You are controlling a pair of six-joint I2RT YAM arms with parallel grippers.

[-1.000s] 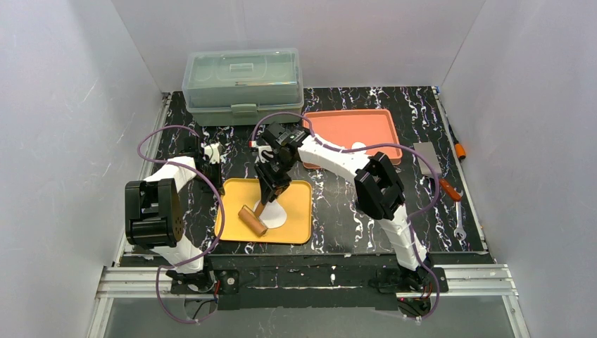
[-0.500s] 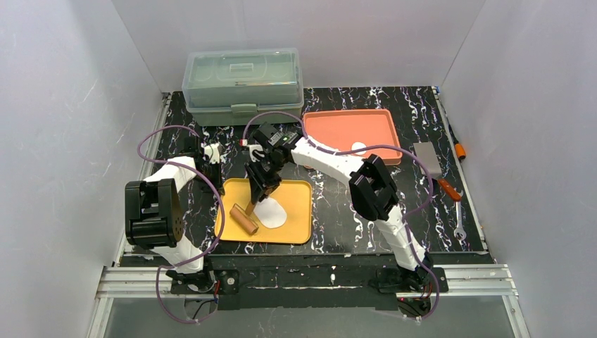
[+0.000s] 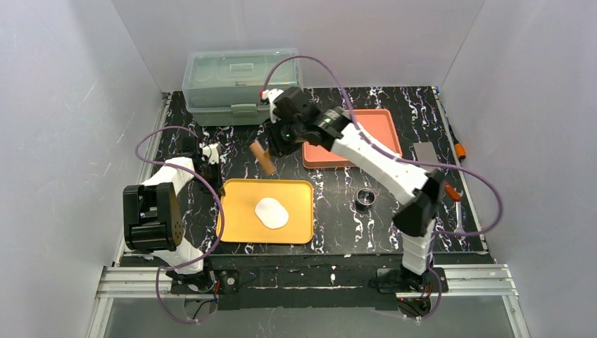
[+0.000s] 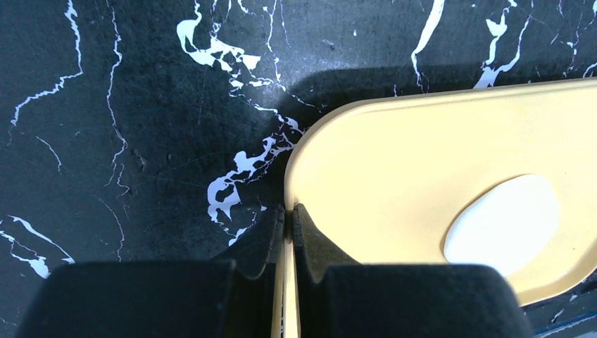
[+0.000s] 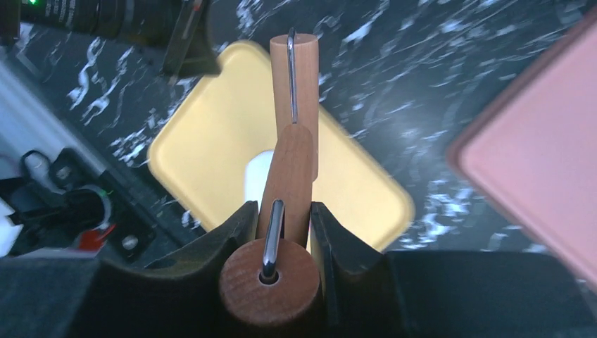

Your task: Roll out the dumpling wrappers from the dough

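From overhead, a flattened white oval of dough (image 3: pixel 271 213) lies near the middle of a smooth yellow tray (image 3: pixel 296 224) on the black, white-veined marble table (image 3: pixel 338 232). The right gripper (image 3: pixel 273 146) hangs above the table at 12 o'clock from the tray and carries a wooden rolling pin (image 3: pixel 262 157) clear of the surface. The left gripper (image 3: pixel 215 179) sits at the tray's 10 o'clock corner. A clear lidded plastic box (image 3: pixel 243 83) stands at 11 o'clock, a salmon tray (image 3: pixel 366 121) at 1 o'clock and a small metal ring (image 3: pixel 364 198) at 3 o'clock. How either pair of fingers stands cannot be read from up here.

The left wrist camera supplies that: its two black fingers are pinched tight on the thin raised rim of the yellow tray, just below its rounded corner. The dough shows at 3 o'clock as a smooth, matte, soft-edged patch.

The right wrist camera shows its fingers partly closed, clamping the pin's turned wooden handle. A bent metal rod joins the handle to the cylindrical roller, which points to 12 o'clock. Below, blurred, the pin partly hides the dough on the yellow tray.
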